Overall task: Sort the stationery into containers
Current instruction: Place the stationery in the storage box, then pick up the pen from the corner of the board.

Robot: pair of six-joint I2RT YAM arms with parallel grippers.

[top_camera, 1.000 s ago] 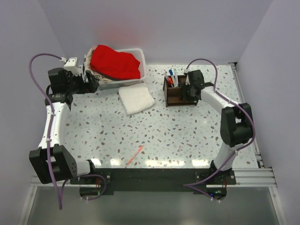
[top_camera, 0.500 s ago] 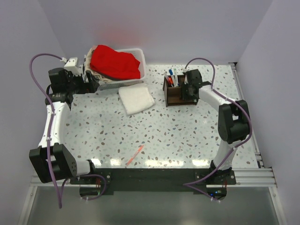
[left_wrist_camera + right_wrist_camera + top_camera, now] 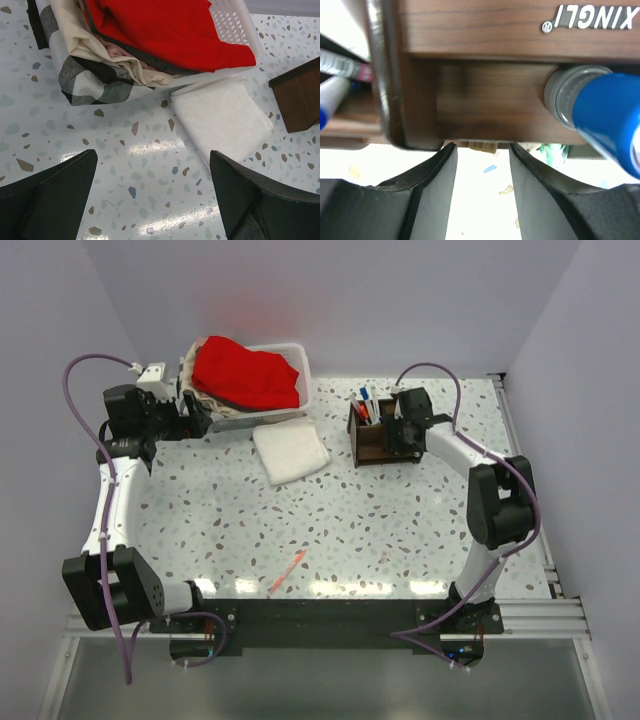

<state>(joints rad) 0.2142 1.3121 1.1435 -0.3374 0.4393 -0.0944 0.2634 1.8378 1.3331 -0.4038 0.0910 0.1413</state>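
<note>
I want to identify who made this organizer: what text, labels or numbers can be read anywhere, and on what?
"XINGLI", with a ® mark, in silver letters on the wooden desk organizer; it may run past the picture's edge.
Print on the pen in the organizer: too blurred to read.
Top and left wrist views: nothing readable.

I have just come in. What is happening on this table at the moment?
The robot's right arm is sorting stationery into a brown wooden organizer. The right hand is close against the organizer, its fingers apart with nothing between them. Several pens already stand inside. The left hand hangs open beside the white basket and holds nothing. One pink-red pen lies on the table near its front edge, not yet sorted.
</note>
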